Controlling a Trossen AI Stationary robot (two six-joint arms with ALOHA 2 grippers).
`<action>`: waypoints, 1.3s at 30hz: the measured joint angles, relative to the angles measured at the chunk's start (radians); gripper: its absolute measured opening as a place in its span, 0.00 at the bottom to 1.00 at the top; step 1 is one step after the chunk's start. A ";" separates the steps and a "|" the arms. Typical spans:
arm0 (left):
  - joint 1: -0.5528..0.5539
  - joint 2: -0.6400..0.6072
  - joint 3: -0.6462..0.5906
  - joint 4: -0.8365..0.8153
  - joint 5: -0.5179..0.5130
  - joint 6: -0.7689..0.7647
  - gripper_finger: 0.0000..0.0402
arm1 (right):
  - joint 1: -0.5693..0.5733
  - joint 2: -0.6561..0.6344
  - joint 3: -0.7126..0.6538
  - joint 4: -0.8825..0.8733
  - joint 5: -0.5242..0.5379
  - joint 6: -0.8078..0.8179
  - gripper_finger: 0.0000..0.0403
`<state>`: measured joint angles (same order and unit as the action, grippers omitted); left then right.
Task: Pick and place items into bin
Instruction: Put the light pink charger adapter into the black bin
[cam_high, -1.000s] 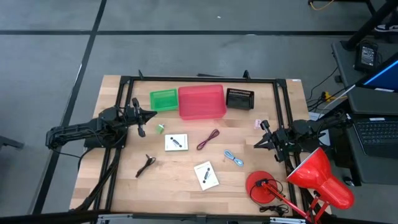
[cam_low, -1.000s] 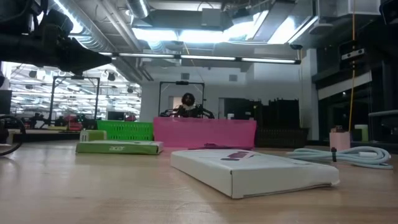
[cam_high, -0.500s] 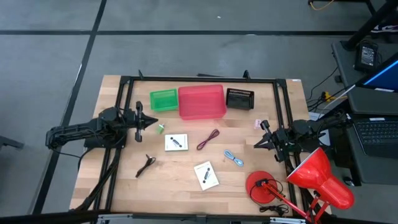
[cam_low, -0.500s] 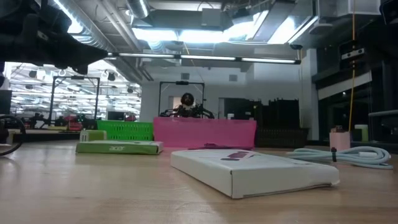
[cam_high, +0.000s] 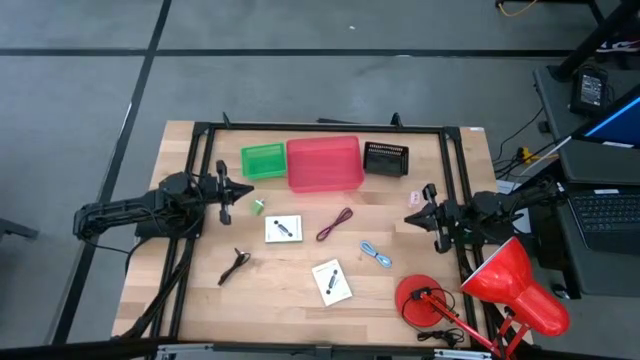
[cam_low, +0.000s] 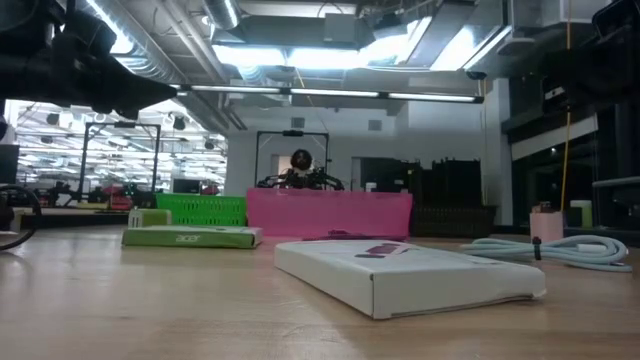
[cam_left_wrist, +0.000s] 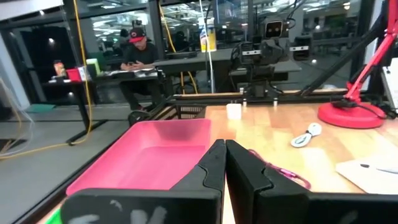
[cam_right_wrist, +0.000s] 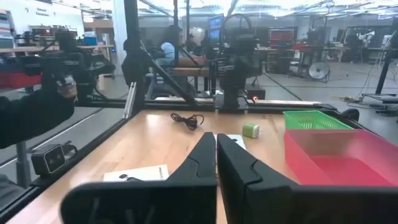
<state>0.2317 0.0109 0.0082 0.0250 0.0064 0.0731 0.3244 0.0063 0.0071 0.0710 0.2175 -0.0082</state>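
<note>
From above you had three bins along the far edge of the table (cam_high: 290, 290): a small green bin (cam_high: 262, 160), a larger pink bin (cam_high: 324, 164) touching it, and a black bin (cam_high: 386, 159) just beside that. You also had two white cards (cam_high: 283, 229), one near the table's middle and the second white card (cam_high: 331, 282) nearer the front edge, each with a dark mark. There were three cords, all apart from one another: a red cord (cam_high: 334, 224), a blue cord (cam_high: 376, 255) and a dark cord (cam_high: 235, 265). One tiny green piece (cam_high: 257, 207) lay just beside the left gripper (cam_high: 226, 190), and one pinkish piece (cam_high: 412, 200) near the right gripper (cam_high: 426, 214). No item lay in any bin, as far as the overhead view let you see. Both grippers were clenched on nothing, each hanging over its own side of the table. Only the wrist views showed that plainly: the left fingers (cam_left_wrist: 208, 165) pressed together, pointed at the pink bin; the right fingers (cam_right_wrist: 202, 152) also together, but pointed toward a white card. The red desk lamp (cam_high: 515, 285) showed whole only from above. The low view gave you a card's thickness and the room behind, and the left wrist view a seated person (cam_left_wrist: 138, 59), which the overhead view did not.
</note>
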 joint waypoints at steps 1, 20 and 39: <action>0.000 0.000 0.000 0.000 -0.011 0.000 0.01 | 0.000 0.000 0.000 0.000 0.005 0.000 0.00; 0.000 0.194 0.075 0.129 -0.099 -0.051 0.01 | -0.112 0.214 0.153 -0.017 0.167 0.035 0.00; 0.000 0.708 0.351 0.074 -0.115 -0.031 0.01 | -0.163 0.665 0.391 -0.101 0.163 0.080 0.02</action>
<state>0.2317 0.7184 0.3596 0.0994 -0.1084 0.0421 0.1619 0.6716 0.3985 -0.0296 0.3803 0.0715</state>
